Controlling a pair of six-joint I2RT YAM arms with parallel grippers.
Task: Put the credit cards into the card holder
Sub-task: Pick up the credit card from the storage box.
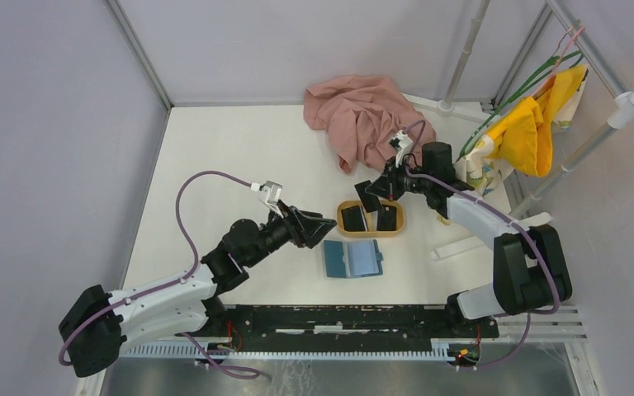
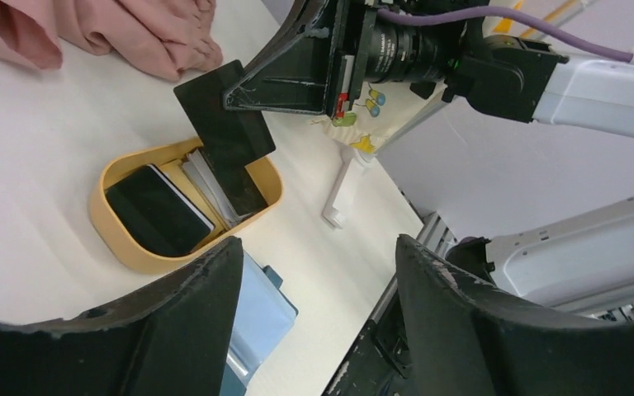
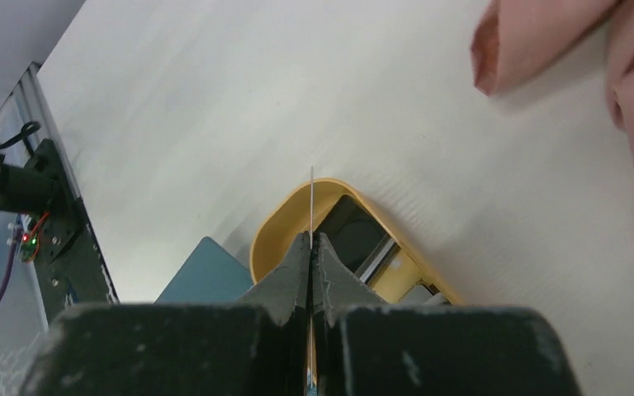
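Note:
The teal-blue card holder (image 1: 352, 257) lies open on the table, its lighter blue inside up. It also shows in the left wrist view (image 2: 256, 309) and the right wrist view (image 3: 210, 268). My right gripper (image 1: 377, 191) is shut on one black credit card (image 2: 223, 115) and holds it above the oval tan tray (image 1: 371, 218). In the right wrist view that card (image 3: 311, 198) is edge-on between the closed fingers. More black cards (image 2: 157, 210) lie in the tray (image 2: 103, 223). My left gripper (image 2: 318, 247) is open and empty, by the card holder's upper left corner.
A pink cloth (image 1: 363, 115) lies behind the tray. A yellow cloth (image 1: 532, 124) hangs on the rack at the right. A white bar (image 1: 462, 243) lies right of the card holder. A black rail (image 1: 338, 318) runs along the front edge.

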